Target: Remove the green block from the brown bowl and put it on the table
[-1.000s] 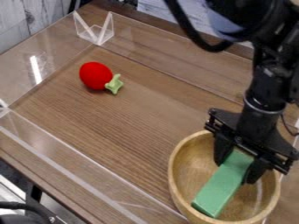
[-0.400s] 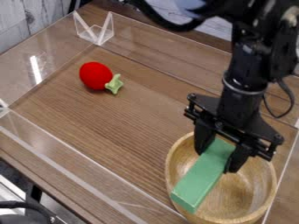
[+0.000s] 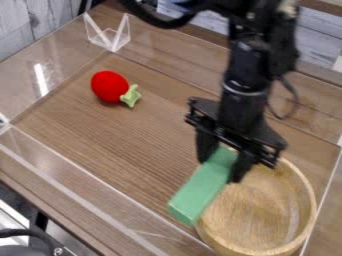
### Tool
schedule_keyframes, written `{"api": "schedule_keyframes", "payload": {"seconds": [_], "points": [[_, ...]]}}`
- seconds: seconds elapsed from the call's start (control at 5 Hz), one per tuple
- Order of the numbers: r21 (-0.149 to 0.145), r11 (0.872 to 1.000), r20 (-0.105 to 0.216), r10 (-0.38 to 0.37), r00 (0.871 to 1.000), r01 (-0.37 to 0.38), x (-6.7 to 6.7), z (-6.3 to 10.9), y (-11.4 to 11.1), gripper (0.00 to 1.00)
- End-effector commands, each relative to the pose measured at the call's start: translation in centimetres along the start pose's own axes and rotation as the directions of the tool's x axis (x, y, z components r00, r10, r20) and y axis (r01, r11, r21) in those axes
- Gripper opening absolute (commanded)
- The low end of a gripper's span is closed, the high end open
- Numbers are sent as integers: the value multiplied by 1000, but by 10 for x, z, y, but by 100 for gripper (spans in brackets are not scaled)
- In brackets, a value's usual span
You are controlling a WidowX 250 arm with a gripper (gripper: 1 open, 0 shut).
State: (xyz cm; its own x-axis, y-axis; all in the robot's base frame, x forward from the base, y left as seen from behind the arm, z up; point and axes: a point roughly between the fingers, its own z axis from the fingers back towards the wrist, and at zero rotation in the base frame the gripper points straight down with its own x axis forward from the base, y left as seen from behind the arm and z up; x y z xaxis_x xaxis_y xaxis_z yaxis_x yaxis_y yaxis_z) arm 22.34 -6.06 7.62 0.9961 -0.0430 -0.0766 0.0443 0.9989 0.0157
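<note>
The green block [image 3: 203,192] hangs tilted between the fingers of my gripper [image 3: 227,165], which is shut on its upper end. Its lower end sticks out to the left, past the rim of the brown bowl [image 3: 301,190] and above the wooden table [image 3: 120,150]. The bowl sits at the lower right and looks empty inside. The black arm stands upright over the bowl's left edge, with the gripper pointing down.
A red strawberry-like toy [image 3: 111,87] with a green stem lies at the left of the table. Clear plastic walls [image 3: 107,35] run along the table's edges, with a low clear barrier at the front left.
The gripper has carried the green block leftward and slightly up, from over the bowl's middle to across its left rim. The bowl and the red toy have stayed in place.
</note>
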Motion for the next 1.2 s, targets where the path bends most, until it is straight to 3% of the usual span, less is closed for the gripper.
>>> {"api": "schedule_keyframes", "payload": {"seconds": [0.0, 0.2, 0.4, 0.6, 1.0], "points": [[-11, 996, 52, 94, 994, -94, 10, 10, 19, 0], [-11, 988, 49, 156, 987, -156, 14, 5, 23, 0], [-11, 994, 51, 114, 992, -113, 21, 4, 27, 100], [-17, 997, 73, 78, 994, -77, 21, 15, 33, 100], [-4, 999, 94, 39, 995, -38, 16, 13, 81, 100]]}}
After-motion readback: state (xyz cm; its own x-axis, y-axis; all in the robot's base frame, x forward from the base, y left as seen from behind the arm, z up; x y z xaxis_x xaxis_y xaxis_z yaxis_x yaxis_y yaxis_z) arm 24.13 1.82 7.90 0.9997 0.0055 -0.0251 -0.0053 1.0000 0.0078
